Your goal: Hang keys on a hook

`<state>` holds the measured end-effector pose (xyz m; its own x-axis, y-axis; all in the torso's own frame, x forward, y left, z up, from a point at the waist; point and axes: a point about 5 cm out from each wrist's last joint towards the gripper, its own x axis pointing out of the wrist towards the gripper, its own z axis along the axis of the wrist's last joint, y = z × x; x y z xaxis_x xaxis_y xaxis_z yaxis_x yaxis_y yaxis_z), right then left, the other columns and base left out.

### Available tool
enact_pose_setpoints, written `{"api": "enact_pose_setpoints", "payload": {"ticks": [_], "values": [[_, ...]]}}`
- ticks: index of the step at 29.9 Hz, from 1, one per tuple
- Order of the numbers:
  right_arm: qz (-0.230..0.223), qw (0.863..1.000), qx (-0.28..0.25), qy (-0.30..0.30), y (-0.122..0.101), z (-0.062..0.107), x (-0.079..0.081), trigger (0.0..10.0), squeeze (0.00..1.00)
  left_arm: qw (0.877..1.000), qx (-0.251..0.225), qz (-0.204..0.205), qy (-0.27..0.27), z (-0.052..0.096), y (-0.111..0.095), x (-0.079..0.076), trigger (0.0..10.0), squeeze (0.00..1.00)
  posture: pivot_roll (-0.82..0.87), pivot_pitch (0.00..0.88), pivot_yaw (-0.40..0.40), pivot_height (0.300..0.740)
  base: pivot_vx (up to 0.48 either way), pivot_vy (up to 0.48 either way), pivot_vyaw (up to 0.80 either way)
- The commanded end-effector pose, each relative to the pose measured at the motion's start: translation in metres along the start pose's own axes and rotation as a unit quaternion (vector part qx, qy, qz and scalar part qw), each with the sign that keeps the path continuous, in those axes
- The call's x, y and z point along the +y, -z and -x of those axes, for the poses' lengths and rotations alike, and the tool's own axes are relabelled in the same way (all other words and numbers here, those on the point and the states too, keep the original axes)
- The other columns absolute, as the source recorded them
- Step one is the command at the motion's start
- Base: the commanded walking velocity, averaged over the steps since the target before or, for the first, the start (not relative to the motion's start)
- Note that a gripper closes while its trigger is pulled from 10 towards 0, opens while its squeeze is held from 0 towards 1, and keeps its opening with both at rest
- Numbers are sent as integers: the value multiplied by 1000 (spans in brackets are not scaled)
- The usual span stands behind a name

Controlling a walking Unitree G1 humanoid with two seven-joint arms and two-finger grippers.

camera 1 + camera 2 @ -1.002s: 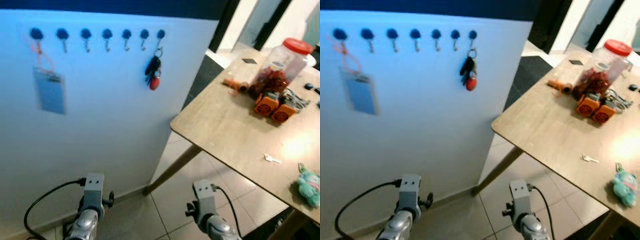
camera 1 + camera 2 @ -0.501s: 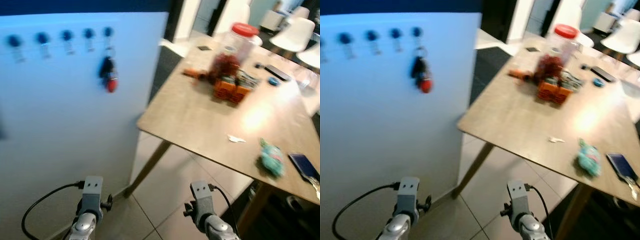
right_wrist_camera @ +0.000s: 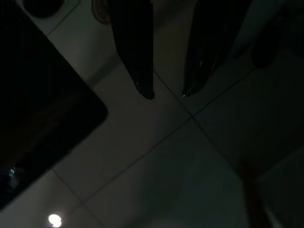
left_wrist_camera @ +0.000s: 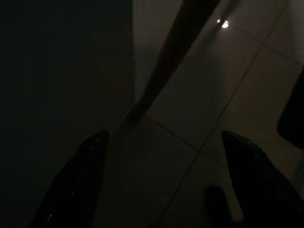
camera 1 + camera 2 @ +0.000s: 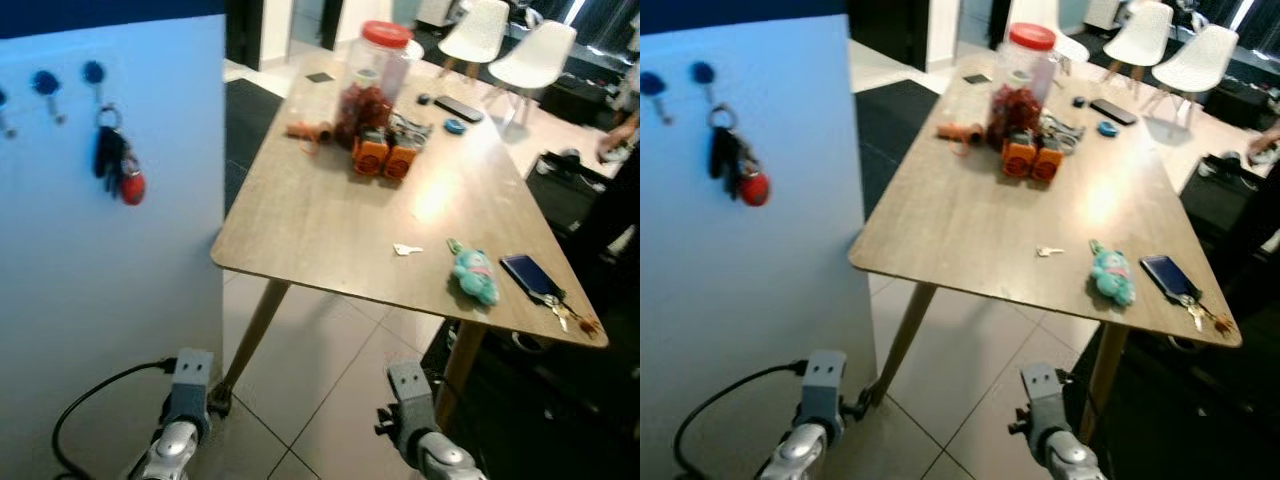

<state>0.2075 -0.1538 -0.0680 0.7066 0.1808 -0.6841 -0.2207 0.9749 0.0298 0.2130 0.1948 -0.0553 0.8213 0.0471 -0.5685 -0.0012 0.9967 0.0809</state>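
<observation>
Your view is taking in a white board (image 5: 110, 300) on the left, where a bunch of keys (image 5: 117, 168) with a red fob is hanging from the rightmost blue hook (image 5: 94, 76), another blue hook (image 5: 45, 86) sitting just beside it; a second set of keys (image 5: 565, 312) is lying at the near right corner of the wooden worktop (image 5: 330, 230), touching a dark phone (image 5: 530, 275). A teal plush toy (image 5: 472, 273) is resting near the phone, and a small white key (image 5: 405, 249) is lying just beside the toy. At the far end a clear jar with a red lid (image 5: 375, 75) is standing behind two orange blocks (image 5: 385, 158). White chairs (image 5: 510, 50) are standing beyond the worktop. Both your arms are hanging low over the tiled floor (image 5: 330, 380): the left gripper (image 4: 164, 190) is showing its jaws spread wide near a worktop leg (image 4: 171, 61), and the right gripper (image 3: 166, 92) is showing its jaws apart with a narrow gap, pinching nothing
</observation>
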Motion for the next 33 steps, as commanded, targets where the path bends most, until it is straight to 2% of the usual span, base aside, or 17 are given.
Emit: {"api": "enact_pose_setpoints", "payload": {"ticks": [1, 18, 23, 33], "values": [[-4, 1000, 6, 0, 3, 1, 1, 10000, 0, 1000, 3, -5, 5, 1, 2, -4, 10000, 0, 114, 8, -132, 740, 0, 0, -800], [-11, 1000, 6, -7, 1, -1, 4, 10000, 0, 1000, -2, -7, 4, 0, 0, -2, 10000, 0, 116, 10, -109, 740, 0, 0, -800], [-18, 1000, 4, -13, 4, -1, 10, 10000, 0, 1000, -8, -25, 12, -3, -7, 2, 10000, 0, 131, 10, -76, 740, 0, 0, 0], [-43, 999, 9, -12, 11, 0, 24, 10000, 0, 999, -8, -49, 9, -4, -13, 22, 10000, 0, 168, 12, 3, 740, 0, 0, 0]]}}
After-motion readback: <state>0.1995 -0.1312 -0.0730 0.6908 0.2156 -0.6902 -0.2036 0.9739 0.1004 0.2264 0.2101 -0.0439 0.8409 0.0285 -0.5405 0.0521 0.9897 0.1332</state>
